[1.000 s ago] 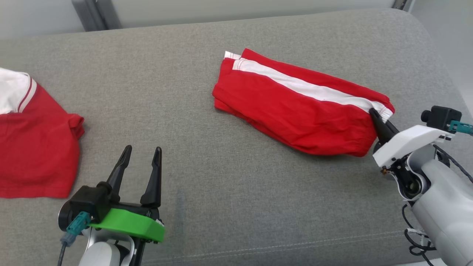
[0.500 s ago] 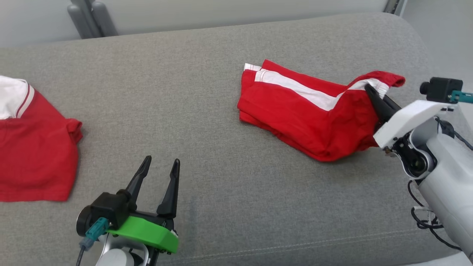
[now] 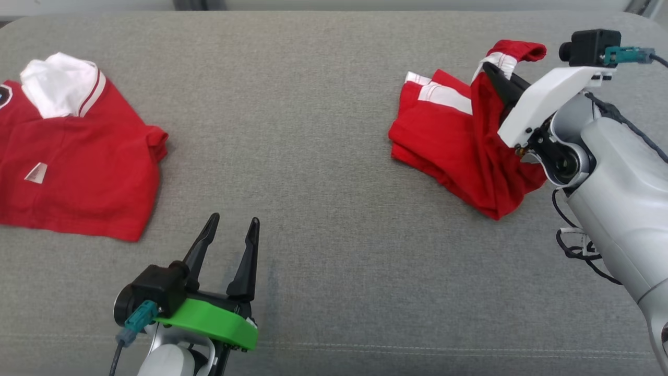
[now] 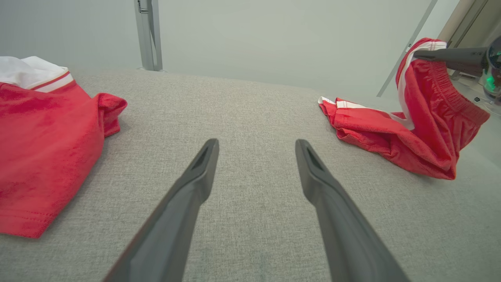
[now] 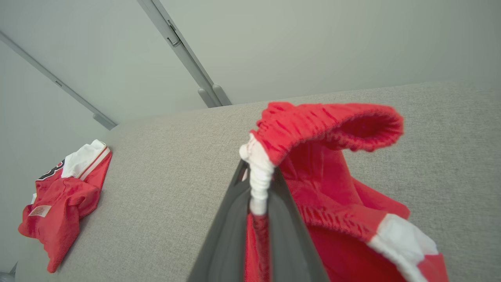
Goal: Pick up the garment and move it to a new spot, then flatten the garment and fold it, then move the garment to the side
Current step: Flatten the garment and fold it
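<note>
The garment [image 3: 449,141] is a pair of red shorts with a white side stripe, lying at the right of the grey cushion [image 3: 313,156]. My right gripper [image 3: 493,70] is shut on its elastic waistband and holds that end up in the air, while the leg end still rests on the cushion. In the right wrist view the right gripper [image 5: 258,176] pinches the white stripe of the garment [image 5: 332,125]. My left gripper [image 3: 234,219] hovers open and empty over the cushion's near middle. The left wrist view looks past the left gripper [image 4: 256,143] to the garment [image 4: 391,137] at the right.
A red shirt with a white collar [image 3: 78,156] lies spread at the cushion's left side, also seen as the red shirt [image 4: 35,137] and the red shirt [image 5: 62,196]. Bare grey cushion stretches between the two garments. The cushion's far edge meets a pale wall with a metal post [image 4: 148,35].
The head camera has shifted. My right gripper has raised the waistband end higher off the cushion, so the garment now hangs folded upward. The left gripper stays open.
</note>
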Robot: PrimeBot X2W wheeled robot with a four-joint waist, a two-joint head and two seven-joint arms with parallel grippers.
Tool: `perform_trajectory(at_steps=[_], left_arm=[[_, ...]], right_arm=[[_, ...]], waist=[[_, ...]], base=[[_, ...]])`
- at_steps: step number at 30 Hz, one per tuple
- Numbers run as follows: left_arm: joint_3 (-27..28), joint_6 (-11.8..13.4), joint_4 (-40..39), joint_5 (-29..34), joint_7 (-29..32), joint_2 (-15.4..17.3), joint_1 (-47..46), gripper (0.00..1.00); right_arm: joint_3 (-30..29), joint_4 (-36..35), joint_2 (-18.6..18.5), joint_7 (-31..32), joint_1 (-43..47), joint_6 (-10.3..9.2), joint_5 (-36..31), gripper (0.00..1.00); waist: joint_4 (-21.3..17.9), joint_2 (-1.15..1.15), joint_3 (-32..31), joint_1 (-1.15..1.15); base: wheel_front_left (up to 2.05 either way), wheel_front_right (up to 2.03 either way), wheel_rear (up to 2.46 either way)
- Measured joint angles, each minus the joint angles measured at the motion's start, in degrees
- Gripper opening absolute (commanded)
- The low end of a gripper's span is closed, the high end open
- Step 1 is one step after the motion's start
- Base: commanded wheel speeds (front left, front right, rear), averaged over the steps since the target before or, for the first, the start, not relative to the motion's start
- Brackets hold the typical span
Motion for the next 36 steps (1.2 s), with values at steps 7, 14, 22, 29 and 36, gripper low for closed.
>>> perform_trajectory(at_steps=[7,14,22,29,36], left_arm=[[-0.1,-0.1,0.5,-0.5,0.0,-0.2,-1.4,1.00],[1.3,-0.1,0.9,-0.9,0.0,-0.3,-1.4,1.00],[2.3,-0.1,1.6,-0.9,0.0,-0.3,-1.4,1.00],[3.6,-0.5,1.9,-0.9,0.0,-0.3,-1.3,1.00],[4.2,-0.5,1.8,-0.1,0.0,-0.4,-1.1,1.00]], right_arm=[[1.9,5.4,2.0,4.6,-2.9,-2.68,-0.7,0.06],[3.7,7.2,5.0,5.6,-5.5,-2.63,-2.5,1.00],[3.9,8.6,6.0,4.9,-6.1,-1.21,-2.5,1.00],[2.3,6.4,5.3,-0.4,-6.1,0.96,-2.4,1.00],[0.9,4.0,1.8,-6.9,-4.5,1.74,-2.4,1.00]], waist=[[4.2,0.00,1.8,0.00],[5.7,0.00,2.6,0.00],[4.2,0.00,1.7,0.00],[1.8,0.00,0.2,0.00],[-1.4,0.00,-1.4,0.00]], base=[[0.00,0.00,0.00],[0.00,0.00,0.00],[0.00,0.00,0.00],[0.00,0.00,0.00],[0.00,0.00,0.00]])
